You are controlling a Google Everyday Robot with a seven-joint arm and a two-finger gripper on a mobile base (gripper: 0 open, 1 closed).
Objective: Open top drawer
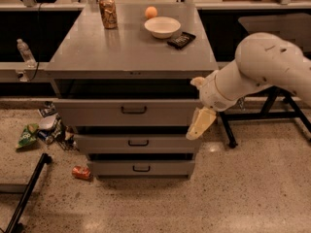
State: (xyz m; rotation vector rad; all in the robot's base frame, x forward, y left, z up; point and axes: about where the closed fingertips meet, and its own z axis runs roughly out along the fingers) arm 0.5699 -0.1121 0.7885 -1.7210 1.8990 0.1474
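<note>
Gripper (201, 123) hangs pointing down, just beside right end of top drawer (92, 113) front; its spread: fully open. White arm (262, 69) reaches in from right. Drawer partly pulled out beneath bench (97, 52) top, handle (133, 110) untouched.

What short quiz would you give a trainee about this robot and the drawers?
1. True or false: the gripper holds the handle of the top drawer.
2. What lies just behind the bowl? A) orange ball B) bottle C) crisp bag
3. Fill in: the red can lies on the ____.
Key: 1 false, the gripper hangs by the right end of the drawer's front. 2 A. 3 floor.
</note>
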